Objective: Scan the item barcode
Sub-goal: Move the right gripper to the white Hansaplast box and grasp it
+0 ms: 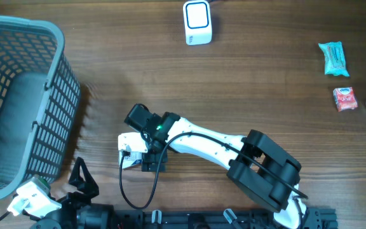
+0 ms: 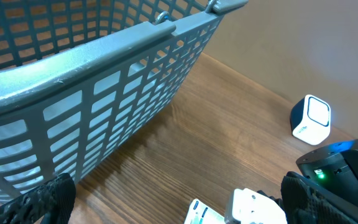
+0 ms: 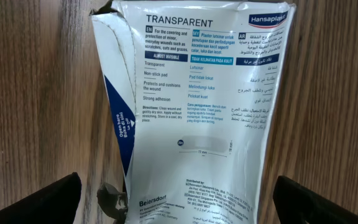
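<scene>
Table [image 1: 265, 83]: brown wood with a long, straight grain and a smooth matt surface.

Plaster carton [image 3: 197, 106]: a thin white cardboard box, pressed almost flat and dented, lying on the table close to the front edge, right of the basket. One side panel carries a dark blue stripe, and the corner flap at the far end is torn and creased. Its face is full of small print under the word "TRANSPARENT" (the brand "Hansaplast" is in the corner).

Right gripper [image 3: 179, 202]: fingers spread wide, one on each side of the carton's near end. Bare wood shows between each black finger and the cardboard, so it pinches nothing.

Right arm [image 1: 202, 141]: a glossy white shell with black joints, reaching left over the table, with a small green light near the wrist.

Left gripper [image 2: 176, 205]: also spread wide and empty, high over the table beside the basket. Its black pads [image 2: 39, 202] look rough and knobbly.

Basket [image 1: 56, 95]: grey-blue hard plastic with a lattice of rectangular holes in the walls and a thick rounded rim, at the left side of the table.

Scanner [image 1: 197, 22]: a small white block with rounded corners, a blue-outlined square window on its face and blue sides. It stands at the far edge, well apart from the carton.

Teal packet [image 1: 333, 58]: a crinkled foil wrapper, far right.

Pink packet [image 1: 344, 99]: a small square sachet, just below the teal one.
</scene>
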